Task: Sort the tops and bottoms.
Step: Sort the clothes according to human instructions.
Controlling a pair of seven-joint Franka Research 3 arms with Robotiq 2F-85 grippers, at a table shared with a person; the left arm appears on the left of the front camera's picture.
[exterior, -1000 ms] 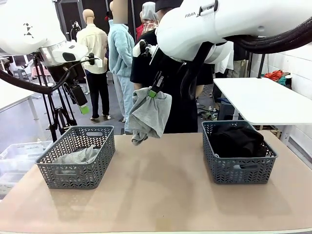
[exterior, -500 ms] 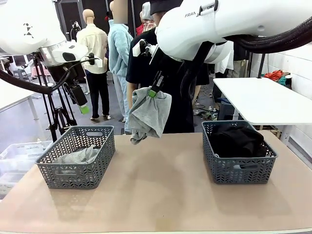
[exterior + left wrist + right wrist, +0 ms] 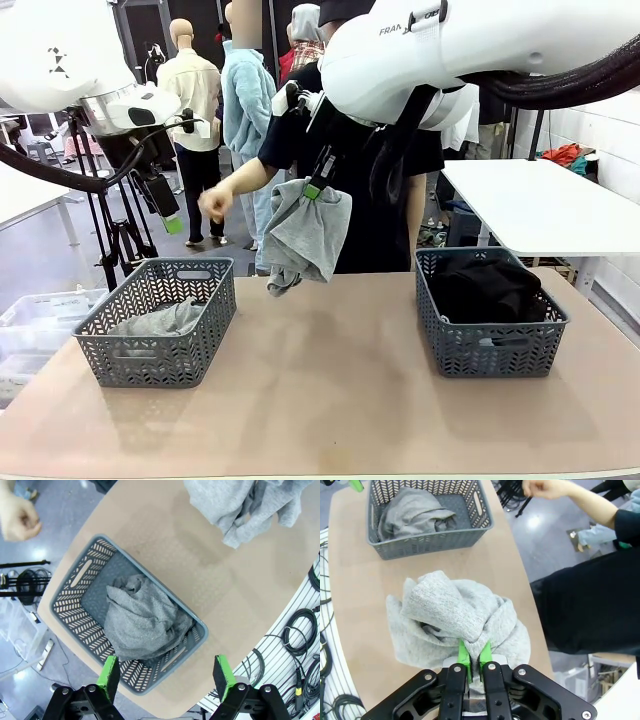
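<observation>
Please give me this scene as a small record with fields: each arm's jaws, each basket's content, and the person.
right gripper: jaws shut on a light grey soft garment, hanging above the tan table
left gripper: jaws open, holding nothing, above the left basket
left grey plastic lattice basket: holds one crumpled grey garment
right grey plastic lattice basket: holds black garments
person's hand: raised at the far side, apart from the hanging garment
</observation>
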